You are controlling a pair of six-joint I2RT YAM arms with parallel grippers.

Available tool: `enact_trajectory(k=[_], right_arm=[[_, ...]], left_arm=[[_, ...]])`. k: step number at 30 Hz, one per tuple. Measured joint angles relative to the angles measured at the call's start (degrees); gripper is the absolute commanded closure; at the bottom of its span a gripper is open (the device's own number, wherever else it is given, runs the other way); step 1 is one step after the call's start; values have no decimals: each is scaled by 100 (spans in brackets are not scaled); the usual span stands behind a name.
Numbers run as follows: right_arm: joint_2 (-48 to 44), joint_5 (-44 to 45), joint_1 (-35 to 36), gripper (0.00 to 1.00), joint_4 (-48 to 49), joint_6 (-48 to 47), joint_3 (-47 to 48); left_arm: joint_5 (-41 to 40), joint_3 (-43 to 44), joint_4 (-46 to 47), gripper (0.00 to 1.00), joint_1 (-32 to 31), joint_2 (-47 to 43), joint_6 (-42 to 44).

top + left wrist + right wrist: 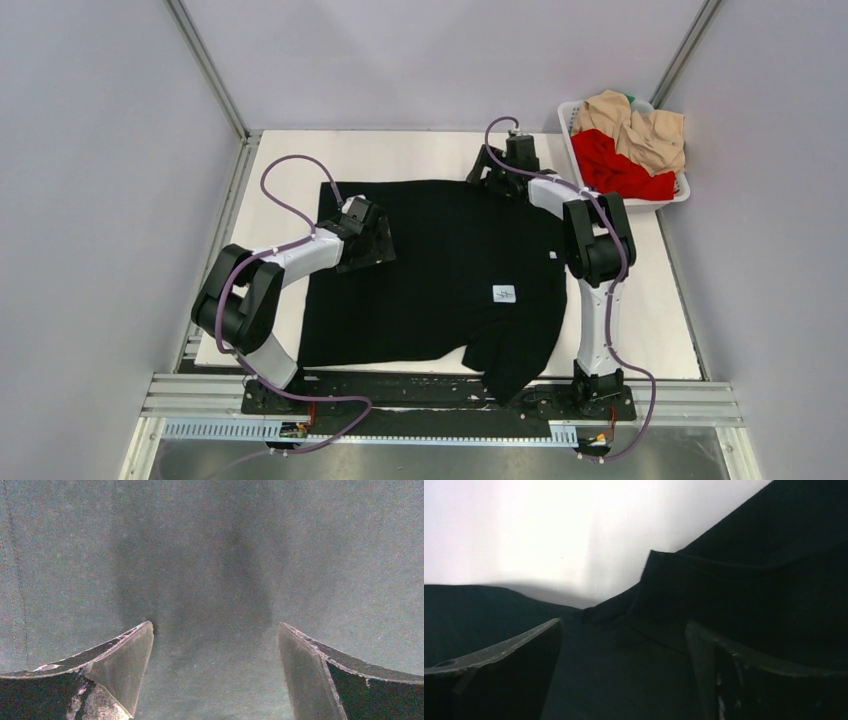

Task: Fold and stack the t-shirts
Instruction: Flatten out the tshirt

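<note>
Black cotton covers most of the white table (pixel 640 330). The black t-shirt (pixel 440 270) lies spread out between the two arms, its small white tag (pixel 504 293) facing up on the right half. One flap trails to the near edge by the right arm's base. The red t-shirt (pixel 620 172) and the beige t-shirt (pixel 645 130) are heaped in the white basket (pixel 572 140) at the far right corner, well apart from either arm.

Both grippers have their jaws wide apart with nothing between them. The left gripper (pixel 376 243) hangs low over the shirt's left part, a little inside its edge. Its wrist camera shows only flat cloth between the fingers (pixel 125 655), with a seam (pixel 15 580) running down the left side. The right gripper (pixel 488 180) sits at the shirt's far edge, where its own camera shows a raised fold (pixel 724 575) of cloth just ahead and bare table beyond.

From where I stand, this looks like the very start of folding the black one: getting a hold. The right side has it easy, since that lifted lip is something to bite. The left is over flat cloth, where a pinch would only bunch it, so I'd want it moved to an edge first. Then both should lift low and together, keeping the cloth taut between them so the crease comes out straight. The trailing flap needs watching too.
</note>
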Motion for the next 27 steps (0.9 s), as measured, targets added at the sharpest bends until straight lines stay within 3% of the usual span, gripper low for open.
enact_trajectory(k=[27], right_arm=[[1604,103,214,0,535,516,2015]], left_arm=[[131,-31,173,0,17,-4,11]])
